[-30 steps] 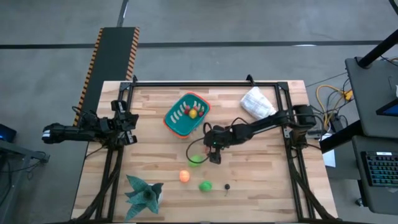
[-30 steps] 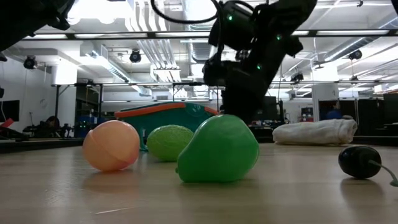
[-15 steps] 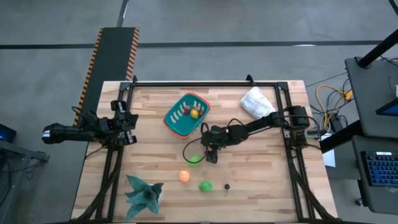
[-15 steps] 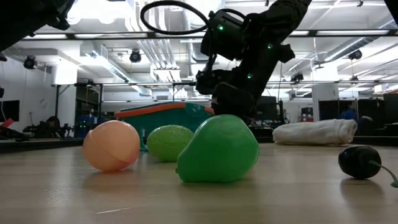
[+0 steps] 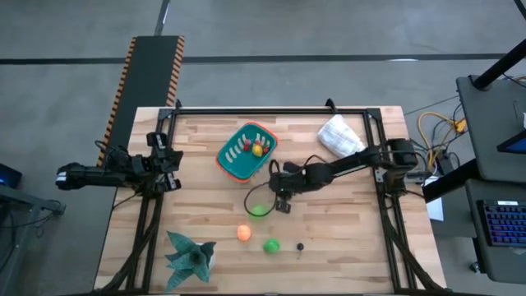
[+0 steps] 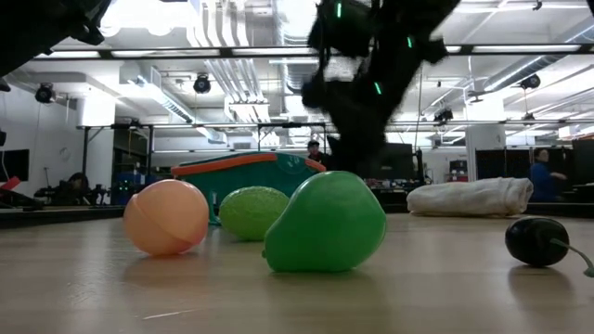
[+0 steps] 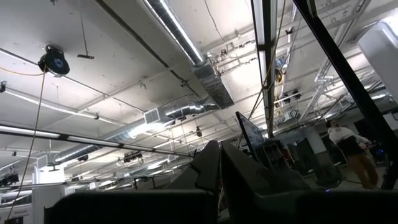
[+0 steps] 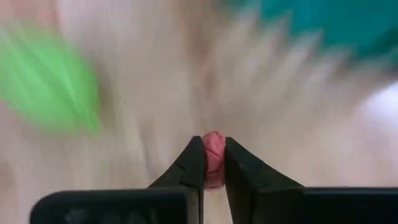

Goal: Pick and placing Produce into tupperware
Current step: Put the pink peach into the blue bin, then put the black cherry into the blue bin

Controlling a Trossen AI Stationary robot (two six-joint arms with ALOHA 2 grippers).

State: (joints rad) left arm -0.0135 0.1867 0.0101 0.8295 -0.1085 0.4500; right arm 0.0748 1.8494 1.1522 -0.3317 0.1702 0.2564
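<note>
The teal tupperware (image 5: 246, 151) with an orange rim stands at the table's far middle, with some small produce in it. On the table nearer me lie a light green piece (image 5: 260, 210), an orange ball (image 5: 244, 233), a green pear shape (image 5: 270, 245) and a small dark piece (image 5: 300, 246). My right gripper (image 5: 282, 203) is low over the table, right of the light green piece, shut on a small red piece (image 8: 213, 149). My left arm (image 5: 123, 168) waits beyond the table's left edge. My right gripper pinches the small red piece (image 8: 214, 144) between its two fingertips (image 8: 194, 163), one on each side. The piece sticks out past the finger ends. Whether it is clear of the table cannot be told; in the low view the green pear shape (image 6: 325, 223) hides it.
A white cloth bundle (image 5: 339, 136) lies at the far right, and a teal leafy star (image 5: 191, 256) at the near left corner. A black frame (image 5: 271, 109) runs along the table's far edge and sides. People move about in the room behind.
My right gripper has shut on the small red piece next to the light green piece. Its wrist swung slightly toward the table's left edge and back, and it is blurred with motion now. The loose produce has stayed in place.
</note>
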